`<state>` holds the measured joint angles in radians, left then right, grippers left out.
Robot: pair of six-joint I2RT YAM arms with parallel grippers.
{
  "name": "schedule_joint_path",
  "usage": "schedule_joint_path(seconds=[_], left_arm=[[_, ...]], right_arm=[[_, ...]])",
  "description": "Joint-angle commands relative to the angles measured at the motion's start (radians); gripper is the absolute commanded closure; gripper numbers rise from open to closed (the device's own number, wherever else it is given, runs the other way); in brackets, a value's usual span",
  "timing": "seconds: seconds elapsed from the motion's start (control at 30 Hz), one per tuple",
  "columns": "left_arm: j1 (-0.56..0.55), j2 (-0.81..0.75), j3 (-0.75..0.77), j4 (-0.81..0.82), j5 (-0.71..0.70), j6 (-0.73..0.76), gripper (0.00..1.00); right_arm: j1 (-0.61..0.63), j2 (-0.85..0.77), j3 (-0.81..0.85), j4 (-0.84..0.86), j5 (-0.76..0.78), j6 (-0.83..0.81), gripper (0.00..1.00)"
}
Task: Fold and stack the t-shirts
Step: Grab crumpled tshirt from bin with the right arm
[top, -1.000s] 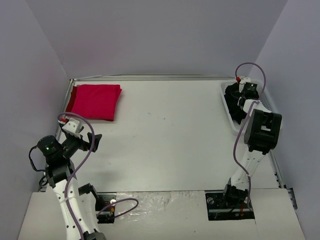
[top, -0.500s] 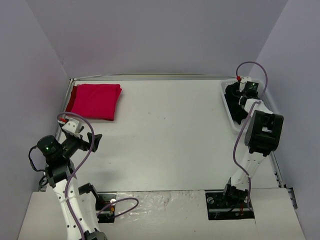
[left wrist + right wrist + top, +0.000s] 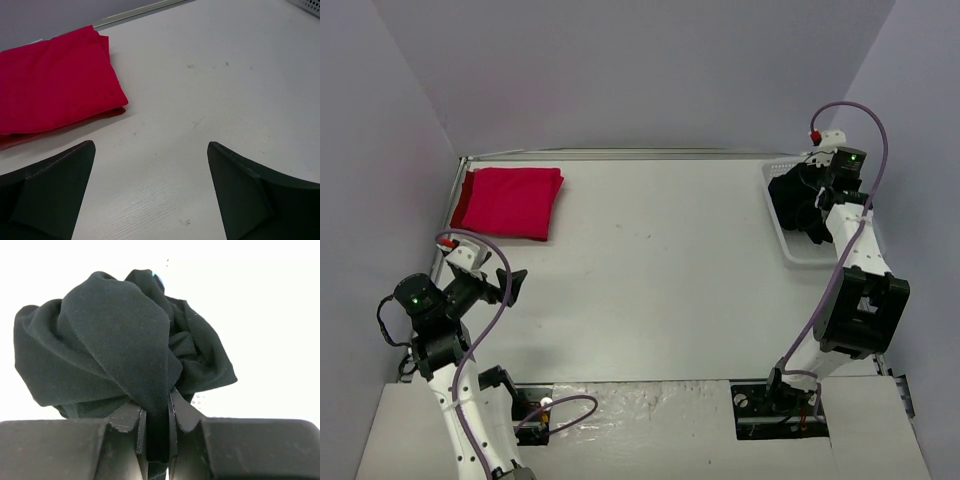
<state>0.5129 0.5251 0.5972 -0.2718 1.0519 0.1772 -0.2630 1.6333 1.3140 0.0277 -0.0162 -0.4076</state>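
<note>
Where the white mesh basket (image 3: 790, 253) sits at the far right edge of the table (image 3: 650, 270), the black t-shirt (image 3: 115, 335) is seen bunched into a loose ball. One fold of it is pinched by the right gripper (image 3: 156, 432), whose fingers are pressed nearly together w/ only dark cloth btwn them. In the right wrist cam the bundle hangs just beyond the fingertips, and a tiny blue speck shows at its top edge. From the top cam the shirt is placed over the basket's far half, but whether it is lifted clear of the basket can't be told. The right arm is stretched toward that corner, wrist above the basket.

The red t-shirt (image 3: 510, 203) is laid flat at the far left corner of the table, folded into a rough rectangle. A lower layer peeks out along its near edge in the left wrist cam. It is touched by neither gripper and lies well apart from the black one.

The left gripper (image 3: 150, 147) is held above the table's near left part, w/ its jaws spread wide and nothing btwn them. It is aimed approx. toward the table's middle, w/ the red shirt ahead and to its left.
</note>
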Motion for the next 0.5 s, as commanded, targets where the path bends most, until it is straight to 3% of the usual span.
schedule_joint_path(seconds=[0.0,0.27,0.47], left_arm=[[0.01,-0.011,0.021,0.02,0.042,-0.01,0.06],[0.012,-0.013,0.023,0.019,0.056,-0.008,0.06],[0.01,-0.008,0.029,0.017,0.059,-0.016,0.06]], right_arm=[[-0.007,-0.081,-0.009,-0.021,-0.041,0.015,1.0],[-0.005,-0.211,-0.021,-0.097,-0.099,0.013,1.0],[0.013,-0.3,0.097,-0.205,-0.153,0.029,1.0]])
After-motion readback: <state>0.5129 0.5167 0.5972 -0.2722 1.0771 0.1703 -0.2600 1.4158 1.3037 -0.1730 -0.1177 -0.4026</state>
